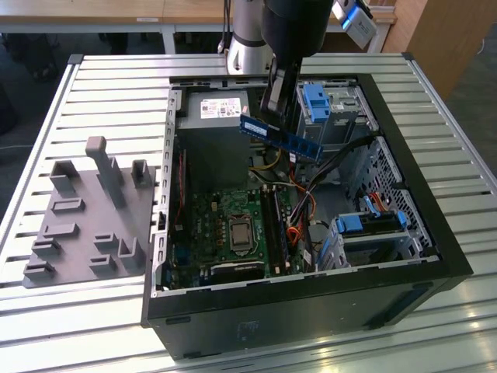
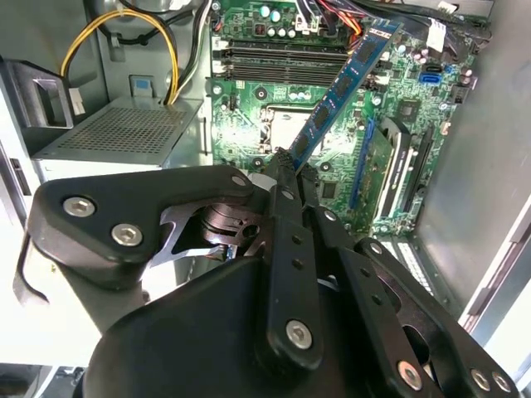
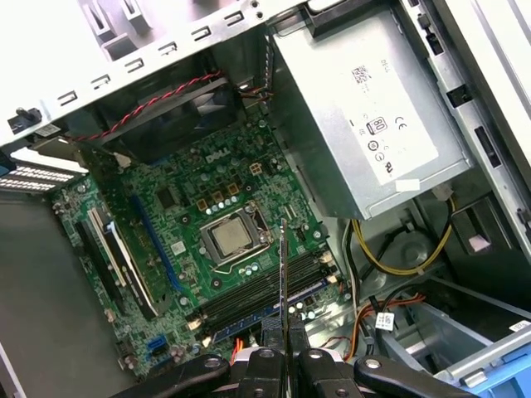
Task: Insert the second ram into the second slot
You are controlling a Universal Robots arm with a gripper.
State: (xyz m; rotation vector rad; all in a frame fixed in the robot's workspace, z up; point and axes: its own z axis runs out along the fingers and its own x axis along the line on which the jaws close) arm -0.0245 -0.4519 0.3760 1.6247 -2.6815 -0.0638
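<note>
Above the motherboard (image 1: 233, 214), pincer (image 2: 286, 170) clamped on the second ram (image 2: 344, 83), clear of case walls (image 1: 423, 183).

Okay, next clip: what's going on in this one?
The gripper is clamped on the second ram, a blue memory stick, and holds it in the air over an open computer case that lies on its side. The stick hangs tilted above the green motherboard and is not seated in any slot yet.
</note>
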